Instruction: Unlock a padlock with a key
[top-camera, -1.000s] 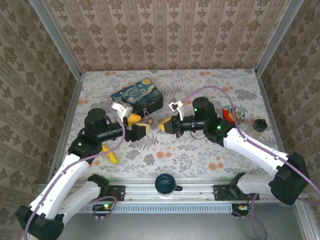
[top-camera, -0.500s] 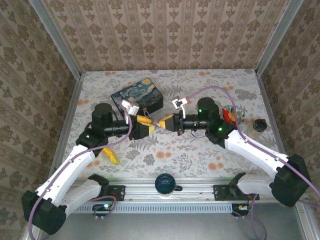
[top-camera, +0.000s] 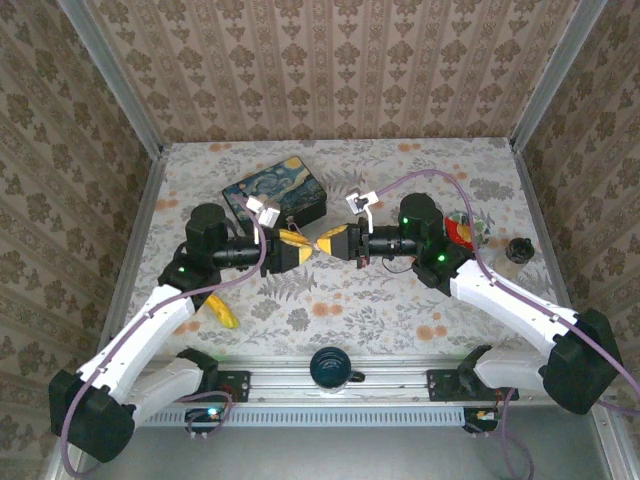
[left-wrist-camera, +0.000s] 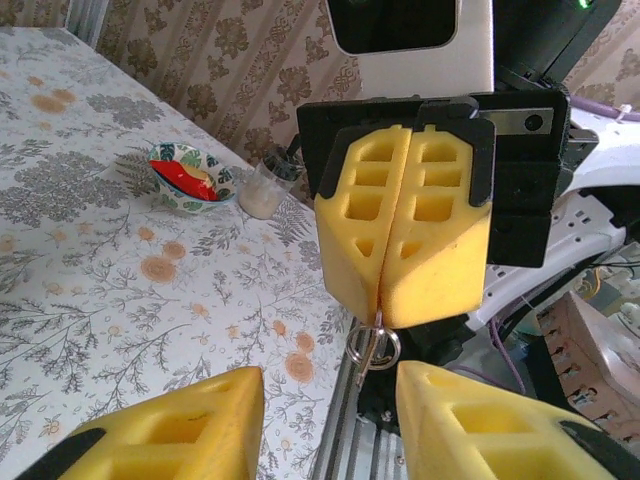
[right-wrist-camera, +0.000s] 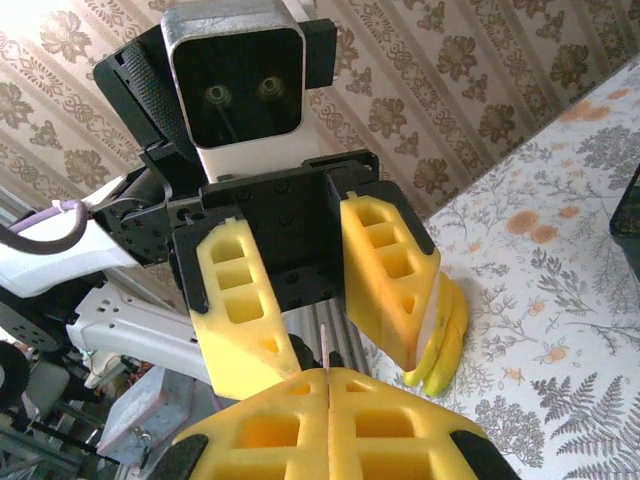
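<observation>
The right hand (left-wrist-camera: 385, 300) is clamping the key (left-wrist-camera: 372, 345) above the surface (left-wrist-camera: 120, 260) (its ring dangling just beneath), while the left hand (left-wrist-camera: 328, 400) is facing it close by, only partly open.

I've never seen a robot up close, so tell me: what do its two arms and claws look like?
Both the left arm and right arm have white shells, black cylindrical joints with green lights, and a purple cable looping alongside. The left claw and right claw each have two chunky yellow fingers moulded with hollow cells, on black mounts.
</observation>
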